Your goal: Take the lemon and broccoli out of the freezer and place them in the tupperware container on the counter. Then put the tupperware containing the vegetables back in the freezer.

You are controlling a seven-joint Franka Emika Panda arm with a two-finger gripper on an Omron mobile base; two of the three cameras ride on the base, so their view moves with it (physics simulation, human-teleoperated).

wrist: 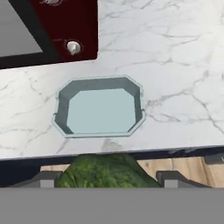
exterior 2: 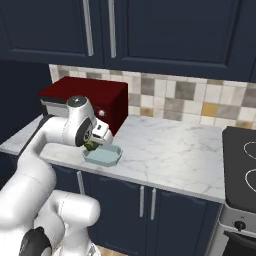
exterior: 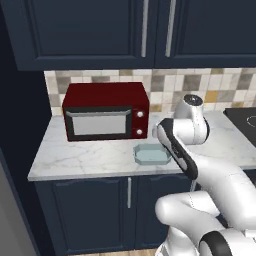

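Observation:
The broccoli (wrist: 107, 171), a dark green bumpy clump, sits between my fingertips, and my gripper (wrist: 107, 179) is shut on it. From the right base view the broccoli (exterior 2: 91, 145) and gripper (exterior 2: 93, 144) hang just above the near-left rim of the tupperware container (exterior 2: 102, 156). This pale blue-grey tray (exterior: 150, 155) (wrist: 100, 109) lies empty near the front edge of the marbled counter (exterior: 75, 155). The lemon is out of view. In the left base view my own arm hides the gripper.
A red microwave (exterior: 106, 111) (exterior 2: 95, 97) stands on the counter just behind and left of the tray. A black stove top (exterior 2: 242, 160) lies to the right. Navy cupboards hang above. A grey panel edge (exterior: 10, 215) shows at far lower left; whether it is the freezer I cannot tell.

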